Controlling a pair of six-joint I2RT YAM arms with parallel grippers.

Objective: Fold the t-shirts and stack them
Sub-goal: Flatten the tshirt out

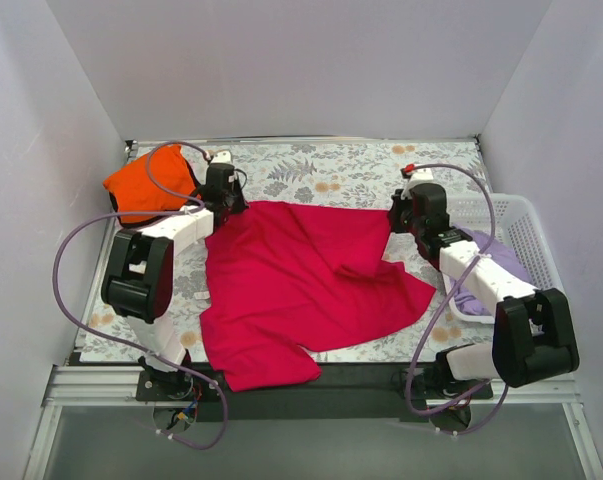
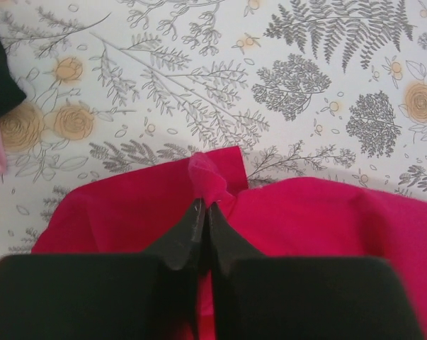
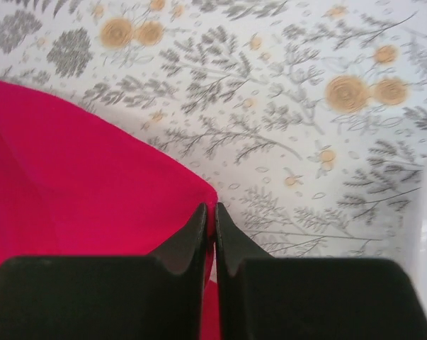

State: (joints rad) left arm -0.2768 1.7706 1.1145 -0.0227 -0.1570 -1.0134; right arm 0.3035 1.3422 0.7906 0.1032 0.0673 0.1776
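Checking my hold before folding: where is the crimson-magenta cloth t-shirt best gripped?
Its two far-edge corners, reached from above and the near side: the crimson-magenta t-shirt lies spread out, far edge exposed, and the left gripper and right gripper are shut there.

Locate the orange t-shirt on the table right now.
Top external view: the orange t-shirt lies folded at the far-left corner of the table, just left of the left end effector, which pinches the crimson t-shirt.

Left arm point(image 1: 181, 226) and right arm point(image 1: 486, 268): white links, black joint housings. Purple cables point(image 1: 61, 268) on both. Fingers point(image 2: 179, 241) matte black, tapered.
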